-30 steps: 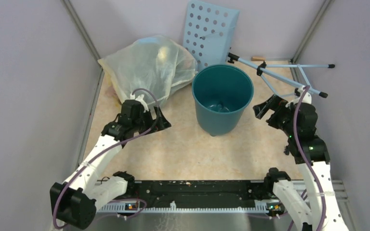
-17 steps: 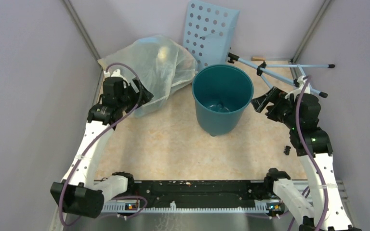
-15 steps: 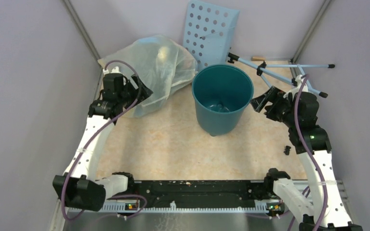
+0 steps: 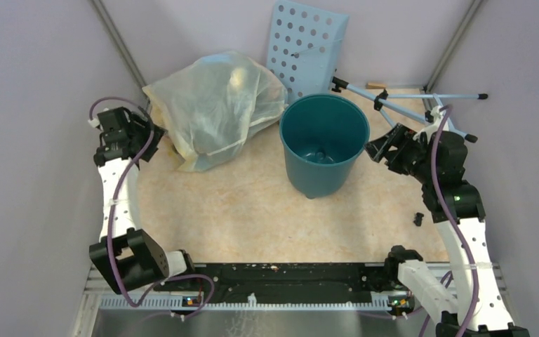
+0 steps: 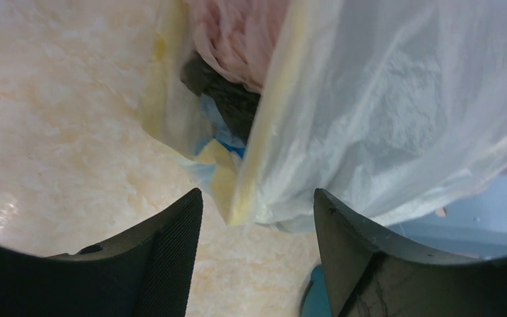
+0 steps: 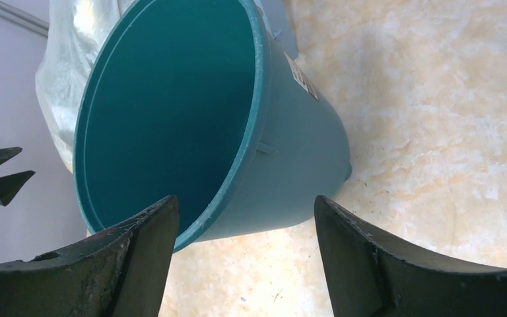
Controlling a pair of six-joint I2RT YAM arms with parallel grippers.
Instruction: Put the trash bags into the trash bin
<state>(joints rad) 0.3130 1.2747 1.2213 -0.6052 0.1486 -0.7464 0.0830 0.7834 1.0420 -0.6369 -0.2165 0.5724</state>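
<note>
- Left gripper (image 5: 257,198): fingers spread, empty; the pale-pink trash bag (image 5: 234,33) lies ahead of them, tucked in the yellowish sack (image 5: 396,119).
- Right gripper (image 6: 244,201): fingers spread, empty; the teal trash bin (image 6: 171,119) stands just ahead.

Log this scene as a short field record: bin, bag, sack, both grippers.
bin: upright, mid-table, no bag seen inside
bag: pink, crumpled inside the sack's mouth
sack: lying left of the bin, by the panel
left gripper: open, empty, facing the sack's mouth
right gripper: open, empty, right of the bin, facing it
</note>
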